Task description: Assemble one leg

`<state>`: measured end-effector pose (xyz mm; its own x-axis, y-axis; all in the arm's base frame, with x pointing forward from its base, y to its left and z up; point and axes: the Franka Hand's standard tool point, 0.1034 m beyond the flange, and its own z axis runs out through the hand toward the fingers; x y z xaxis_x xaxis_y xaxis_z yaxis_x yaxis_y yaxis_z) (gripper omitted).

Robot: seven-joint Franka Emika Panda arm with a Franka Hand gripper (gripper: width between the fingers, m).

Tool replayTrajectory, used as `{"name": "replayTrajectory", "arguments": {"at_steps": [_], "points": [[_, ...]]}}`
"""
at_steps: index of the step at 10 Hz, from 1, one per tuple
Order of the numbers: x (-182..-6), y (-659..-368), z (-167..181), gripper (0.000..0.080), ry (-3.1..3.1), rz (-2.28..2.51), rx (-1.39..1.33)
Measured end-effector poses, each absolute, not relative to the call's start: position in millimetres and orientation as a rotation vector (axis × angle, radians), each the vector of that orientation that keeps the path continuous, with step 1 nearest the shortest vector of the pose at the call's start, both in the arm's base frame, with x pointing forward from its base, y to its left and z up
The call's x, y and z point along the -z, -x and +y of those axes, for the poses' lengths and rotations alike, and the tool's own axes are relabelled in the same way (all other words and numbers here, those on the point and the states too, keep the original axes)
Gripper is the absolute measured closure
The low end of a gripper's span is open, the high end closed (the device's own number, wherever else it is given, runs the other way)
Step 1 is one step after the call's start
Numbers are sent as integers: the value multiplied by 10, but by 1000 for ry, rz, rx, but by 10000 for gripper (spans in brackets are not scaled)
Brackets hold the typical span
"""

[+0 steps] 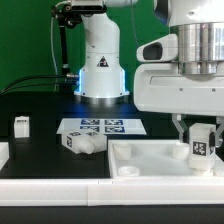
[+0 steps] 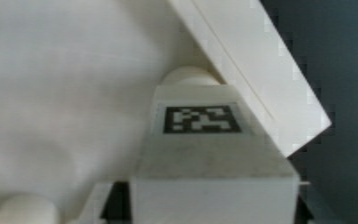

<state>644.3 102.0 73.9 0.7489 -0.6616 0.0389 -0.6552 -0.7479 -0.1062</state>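
My gripper (image 1: 199, 130) is at the exterior view's right, shut on a leg (image 1: 201, 146), a stubby white post with a black-and-white tag. It holds the leg upright, its lower end inside the near right corner of the large flat white piece (image 1: 150, 158). In the wrist view the leg (image 2: 202, 130) sits between my gripper's (image 2: 202, 208) dark fingers (image 2: 105, 202). Its far end lies against the raised rim (image 2: 247, 60) of the white piece. I cannot tell whether the leg touches a socket.
Another leg (image 1: 82, 143) lies on its side on the black table, left of the white piece. A third (image 1: 22, 125) stands further left. The marker board (image 1: 100, 127) lies behind them, before the robot base (image 1: 100, 70). A white part (image 1: 3, 152) shows at the left edge.
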Motion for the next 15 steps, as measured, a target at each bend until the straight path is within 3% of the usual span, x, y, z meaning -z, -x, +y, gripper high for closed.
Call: {"name": "replayTrajectory", "arguments": {"at_steps": [6, 7, 8, 9, 10, 11, 15], "points": [[-711, -6410, 1087, 514, 1840, 2405, -13], [-711, -6409, 1074, 514, 1845, 2403, -9], [-709, -6408, 1073, 439, 1882, 2375, -6], [-708, -6407, 1081, 303, 1923, 2343, -2], [-709, -6412, 1108, 303, 2156, 2129, 20], [-706, -6411, 1165, 183, 2349, 1907, 36], [-692, -6388, 1258, 151, 2626, 1506, 68]]}}
